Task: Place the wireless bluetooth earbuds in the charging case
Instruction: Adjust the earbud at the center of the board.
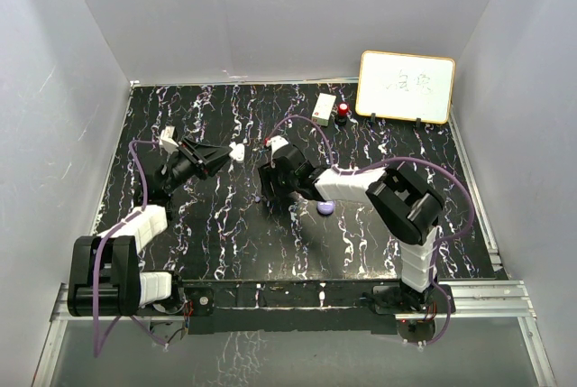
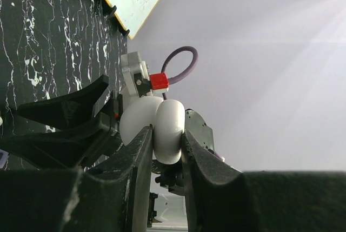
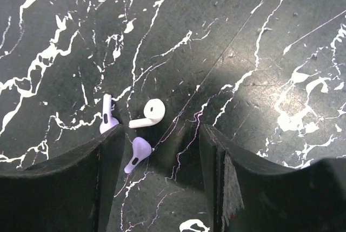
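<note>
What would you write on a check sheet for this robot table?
Surface: black marbled table, white veins.
Job's things: white earbud, purple earbud, third earbud beside a finger; white case; purple rounded item, perhaps another case.
Clutter: white box, red knob.
Grippers: left gripper shut on the white case; right gripper open above all three.
Cables: purple cables loop along both arms.
Surroundings: white walls, whiteboard.
</note>
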### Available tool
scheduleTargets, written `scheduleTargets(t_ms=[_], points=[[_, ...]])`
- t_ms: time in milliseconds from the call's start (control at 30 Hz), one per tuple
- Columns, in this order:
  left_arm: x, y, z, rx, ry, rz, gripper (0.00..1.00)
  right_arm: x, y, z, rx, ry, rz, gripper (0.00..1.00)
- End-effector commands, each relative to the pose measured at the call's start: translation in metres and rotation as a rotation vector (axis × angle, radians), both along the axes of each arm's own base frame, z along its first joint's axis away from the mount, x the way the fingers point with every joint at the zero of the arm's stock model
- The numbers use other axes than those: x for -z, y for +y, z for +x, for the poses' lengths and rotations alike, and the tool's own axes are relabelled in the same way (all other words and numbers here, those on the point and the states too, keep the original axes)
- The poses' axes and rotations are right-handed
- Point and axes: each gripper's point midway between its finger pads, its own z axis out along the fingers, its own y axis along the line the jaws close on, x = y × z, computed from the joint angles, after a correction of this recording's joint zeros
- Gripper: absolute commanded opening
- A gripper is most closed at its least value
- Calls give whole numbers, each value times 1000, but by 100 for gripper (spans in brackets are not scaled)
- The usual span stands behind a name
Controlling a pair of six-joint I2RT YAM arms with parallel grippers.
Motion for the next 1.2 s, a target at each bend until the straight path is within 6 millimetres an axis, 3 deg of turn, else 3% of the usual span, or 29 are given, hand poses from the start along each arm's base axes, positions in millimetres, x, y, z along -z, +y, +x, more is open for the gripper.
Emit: scheduleTargets(t_ms=[0,267,533,1167], points=[[-8,2,-9,23,-34,1,0,-18,13,12,20,-48,23,54],[-6,5,-10,20,-28,-2,0,-12,17,18,50,-64,-16,49],[-6,8,-10,17,-26,-3,0,0,10,21,100,-130,-197,48],[-4,13,-5,8,-21,4,0,10,-35,35,252,-232,-441,48]])
